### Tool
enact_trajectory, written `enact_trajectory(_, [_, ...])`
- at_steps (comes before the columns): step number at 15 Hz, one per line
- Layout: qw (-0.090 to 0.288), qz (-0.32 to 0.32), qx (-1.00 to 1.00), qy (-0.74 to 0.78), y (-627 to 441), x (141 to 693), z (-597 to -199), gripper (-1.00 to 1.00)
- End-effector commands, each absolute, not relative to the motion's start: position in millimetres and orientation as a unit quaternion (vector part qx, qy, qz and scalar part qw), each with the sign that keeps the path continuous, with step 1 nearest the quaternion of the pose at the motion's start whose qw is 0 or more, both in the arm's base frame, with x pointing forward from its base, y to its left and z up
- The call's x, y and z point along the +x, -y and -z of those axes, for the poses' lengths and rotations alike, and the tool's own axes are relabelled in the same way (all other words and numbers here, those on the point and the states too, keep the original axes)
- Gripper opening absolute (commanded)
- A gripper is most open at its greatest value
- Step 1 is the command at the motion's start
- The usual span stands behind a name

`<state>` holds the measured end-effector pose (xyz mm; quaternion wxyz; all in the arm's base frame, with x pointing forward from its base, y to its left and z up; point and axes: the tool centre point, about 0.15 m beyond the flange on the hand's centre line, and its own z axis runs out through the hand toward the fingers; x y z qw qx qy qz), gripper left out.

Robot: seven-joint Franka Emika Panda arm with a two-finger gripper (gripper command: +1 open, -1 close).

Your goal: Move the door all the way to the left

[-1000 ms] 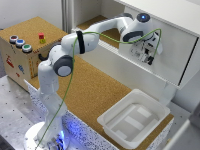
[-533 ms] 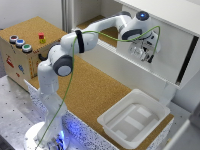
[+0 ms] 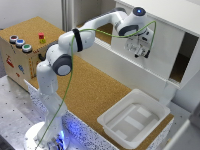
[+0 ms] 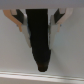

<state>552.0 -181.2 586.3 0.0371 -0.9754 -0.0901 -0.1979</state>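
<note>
The door [image 3: 167, 47] is a plain white panel on the front of the white cabinet [image 3: 165, 11], at the exterior view's upper right. Dark openings show beside it at both ends. My gripper [image 3: 140, 51] is against the door's face, towards the end at the exterior view's left. In the wrist view the door [image 4: 12, 55] fills the picture. Two pale fingers [image 4: 17, 19] stand apart, with a dark shape between them that runs on past their tips. I cannot tell whether that shape is a shadow or a handle.
A white plastic bin [image 3: 132, 120] sits on the cork tabletop [image 3: 95, 90] below the cabinet. A wooden box with coloured buttons [image 3: 20, 50] stands at the exterior view's left. The cabinet's fixed lower strip [image 3: 142, 75] runs under the door.
The wrist and gripper have shifted slightly towards the exterior view's left along the door. Whether the door moved with them is not clear.
</note>
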Motion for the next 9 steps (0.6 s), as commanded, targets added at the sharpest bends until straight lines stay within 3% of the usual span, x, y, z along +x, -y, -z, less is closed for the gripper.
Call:
enact_trajectory(1, [0.005,0.188,-0.978,0.087,114,567,-574,-1.00])
enact_trajectory(9, [0.013,0.198,-0.966,0.164,50,570,-572,-1.00])
